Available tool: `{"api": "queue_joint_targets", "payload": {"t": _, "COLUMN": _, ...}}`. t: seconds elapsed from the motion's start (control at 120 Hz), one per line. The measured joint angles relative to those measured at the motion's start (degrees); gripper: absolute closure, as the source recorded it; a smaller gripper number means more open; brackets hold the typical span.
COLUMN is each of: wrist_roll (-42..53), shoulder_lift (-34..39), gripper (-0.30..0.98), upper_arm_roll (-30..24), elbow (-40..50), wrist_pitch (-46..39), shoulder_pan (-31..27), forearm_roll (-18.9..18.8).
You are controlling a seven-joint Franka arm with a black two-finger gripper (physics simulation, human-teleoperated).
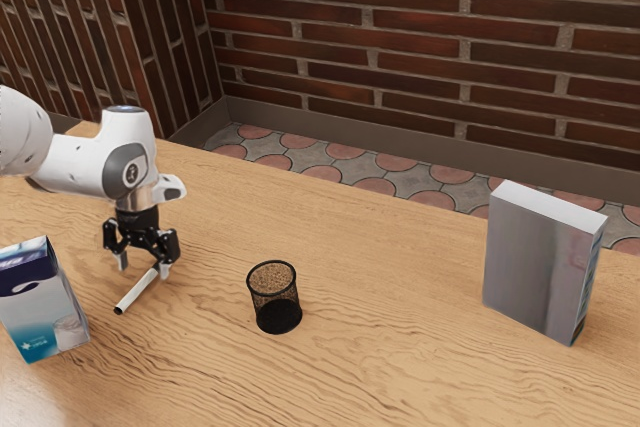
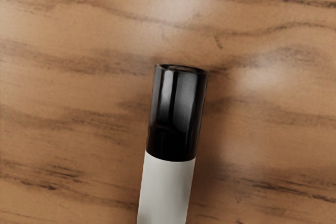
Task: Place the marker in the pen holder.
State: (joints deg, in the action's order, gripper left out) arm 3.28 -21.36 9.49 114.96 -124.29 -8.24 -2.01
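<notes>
My gripper (image 1: 144, 265) is low over the table at the exterior view's left, its two fingers standing well apart. The marker (image 1: 138, 290), white with a black end, slants under the gripper, its far part close to one finger. In the wrist view the marker (image 2: 170, 129) displays its black cap and part of its white body against the wood; its other end is out of sight. The pen holder (image 1: 274, 297), a round black mesh cup, stands upright on the table, apart from the gripper, toward the exterior view's right. I see no marker inside it.
A white and blue carton (image 1: 42, 305) stands near the marker at the exterior view's left. Farther off, a tall grey box (image 1: 535, 262) stands at the exterior view's right. The wooden table (image 1: 400, 347) runs beneath everything, with a brick wall beyond its far edge.
</notes>
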Motion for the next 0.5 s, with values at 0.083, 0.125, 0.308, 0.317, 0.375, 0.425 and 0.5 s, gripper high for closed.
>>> {"api": "queue_joint_targets", "payload": {"t": 0.083, "wrist_roll": 1.31, "shoulder_lift": -1.09, "gripper": 0.0, "upper_arm_roll": 0.0, "elbow": -0.82, "wrist_pitch": -0.23, "shoulder_pan": -0.01, "forearm_roll": 0.04}}
{"api": "queue_joint_targets", "payload": {"t": 0.125, "wrist_roll": 1.99, "shoulder_lift": -1.52, "gripper": 0.0, "upper_arm_roll": 0.0, "elbow": -1.02, "wrist_pitch": -0.33, "shoulder_pan": -0.02, "forearm_roll": 0.05}}
{"api": "queue_joint_targets", "payload": {"t": 0.308, "wrist_roll": 4.76, "shoulder_lift": -3.19, "gripper": 0.0, "upper_arm_roll": 0.0, "elbow": -2.42, "wrist_pitch": -0.59, "shoulder_pan": -0.09, "forearm_roll": 0.07}}
{"api": "queue_joint_targets", "payload": {"t": 0.317, "wrist_roll": 4.87, "shoulder_lift": -3.24, "gripper": 0.0, "upper_arm_roll": 0.0, "elbow": -2.46, "wrist_pitch": -0.6, "shoulder_pan": -0.09, "forearm_roll": 0.07}}
{"api": "queue_joint_targets", "payload": {"t": 0.375, "wrist_roll": 5.64, "shoulder_lift": -3.67, "gripper": 0.0, "upper_arm_roll": 0.01, "elbow": -2.92, "wrist_pitch": -0.64, "shoulder_pan": -0.14, "forearm_roll": 0.07}}
{"api": "queue_joint_targets", "payload": {"t": 0.425, "wrist_roll": 6.25, "shoulder_lift": -4.1, "gripper": 0.0, "upper_arm_roll": 0.0, "elbow": -3.32, "wrist_pitch": -0.67, "shoulder_pan": -0.17, "forearm_roll": 0.07}}
{"api": "queue_joint_targets", "payload": {"t": 0.5, "wrist_roll": 7.06, "shoulder_lift": -4.55, "gripper": 0.0, "upper_arm_roll": 0.0, "elbow": -3.6, "wrist_pitch": -0.7, "shoulder_pan": -0.78, "forearm_roll": 0.19}}
